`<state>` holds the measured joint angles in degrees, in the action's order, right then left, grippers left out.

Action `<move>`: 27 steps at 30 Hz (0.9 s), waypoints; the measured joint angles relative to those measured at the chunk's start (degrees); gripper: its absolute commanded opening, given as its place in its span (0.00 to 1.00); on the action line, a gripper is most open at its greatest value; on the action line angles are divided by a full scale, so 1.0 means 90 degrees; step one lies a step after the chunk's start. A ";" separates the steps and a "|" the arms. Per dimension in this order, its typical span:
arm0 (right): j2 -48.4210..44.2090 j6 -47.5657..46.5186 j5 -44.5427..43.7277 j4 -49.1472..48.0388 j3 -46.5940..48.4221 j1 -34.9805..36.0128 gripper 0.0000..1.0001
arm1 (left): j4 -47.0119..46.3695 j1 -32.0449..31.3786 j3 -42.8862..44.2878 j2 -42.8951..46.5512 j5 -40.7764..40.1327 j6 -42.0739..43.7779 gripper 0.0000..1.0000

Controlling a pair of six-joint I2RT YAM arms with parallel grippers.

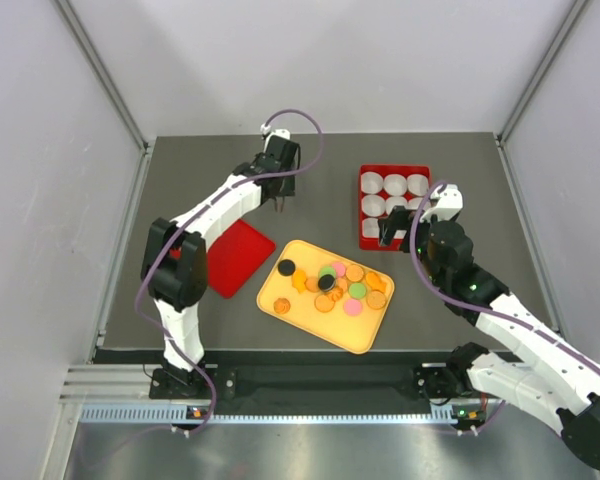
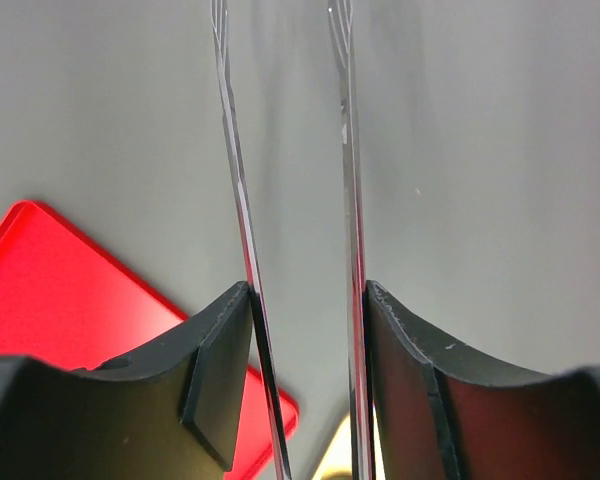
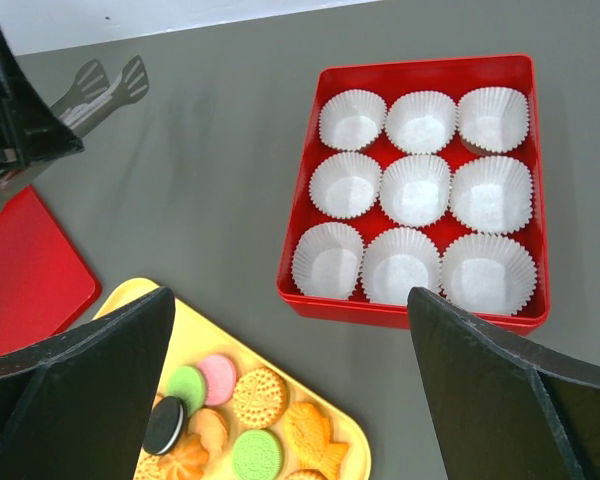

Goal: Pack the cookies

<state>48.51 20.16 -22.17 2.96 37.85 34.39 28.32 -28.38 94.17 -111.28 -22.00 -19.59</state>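
The cookies (image 1: pixel 338 285), in orange, pink, green and black, lie heaped on a yellow tray (image 1: pixel 352 332) midway along the counter's (image 1: pixel 180 170) near edge. None sits in the white paper cups (image 3: pixel 415 190), nine of which fill a red box (image 3: pixel 535 180) toward the far right corner. A flat red lid (image 1: pixel 235 258) lies nearer the left edge, just beside the tray. The left gripper (image 2: pixel 305 300) hangs towards the far edge, its fingers (image 2: pixel 220 350) pressed against both arms of thin metal tongs (image 2: pixel 242 220). The right gripper (image 3: pixel 290 296) hovers between tray and box, fingers spread wide with nothing held.
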 measured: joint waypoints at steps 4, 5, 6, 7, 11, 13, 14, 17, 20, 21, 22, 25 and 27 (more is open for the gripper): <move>0.0002 0.0000 0.0000 0.0000 0.0000 0.0000 1.00 | 0.0051 -0.0034 -0.0318 0.0437 0.0233 -0.0029 0.50; 0.0005 0.0000 0.0000 0.0000 0.0000 0.0000 1.00 | 0.0068 -0.0046 -0.0403 0.0566 0.0316 -0.0044 0.50; 0.0005 0.0000 0.0000 0.0000 0.0000 0.0000 1.00 | 0.0075 -0.0053 -0.0500 0.0709 0.0384 -0.0056 0.50; 0.0007 0.0000 0.0000 -0.0002 0.0000 0.0000 1.00 | 0.0085 -0.0058 -0.0605 0.0855 0.0454 -0.0075 0.50; 0.0075 0.0000 0.0000 -0.0007 0.0000 0.0000 1.00 | 0.0219 -0.0095 -0.1054 0.1583 0.0811 -0.0155 0.49; 0.0102 0.0000 0.0000 -0.0005 -0.0002 0.0000 1.00 | 0.0253 -0.0124 -0.1195 0.1807 0.0913 -0.0165 0.49; 0.0107 0.0000 0.0000 -0.0007 -0.0005 0.0000 1.00 | 0.0291 -0.0141 -0.1275 0.1933 0.0979 -0.0168 0.48; 0.0114 0.0000 -0.0002 -0.0036 -0.0041 0.0000 1.00 | 0.0379 -0.0206 -0.1654 0.2450 0.1205 -0.0170 0.48; 0.0131 -0.0002 -0.0012 -0.0029 -0.0092 0.0000 1.00 | 0.0517 -0.0255 -0.1955 0.2926 0.1430 -0.0170 0.47; 0.0136 -0.0002 -0.0019 -0.0032 -0.0104 0.0000 1.00 | 0.0576 -0.0274 -0.2067 0.3096 0.1537 -0.0168 0.47; 0.0138 -0.0005 -0.0024 -0.0039 -0.0117 0.0000 1.00 | 0.0631 -0.0284 -0.2152 0.3230 0.1610 -0.0168 0.47; 0.0180 -0.0007 -0.0036 -0.0039 -0.0124 0.0000 1.00 | 0.0797 -0.0347 -0.2433 0.3684 0.1916 -0.0160 0.47; 0.0233 -0.0012 -0.0056 -0.0041 -0.0124 0.0000 1.00 | 0.0913 -0.0396 -0.2613 0.3968 0.2149 -0.0143 0.46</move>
<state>50.61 20.05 -22.68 2.59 36.73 34.39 36.53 -31.94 70.65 -75.57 -2.66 -20.88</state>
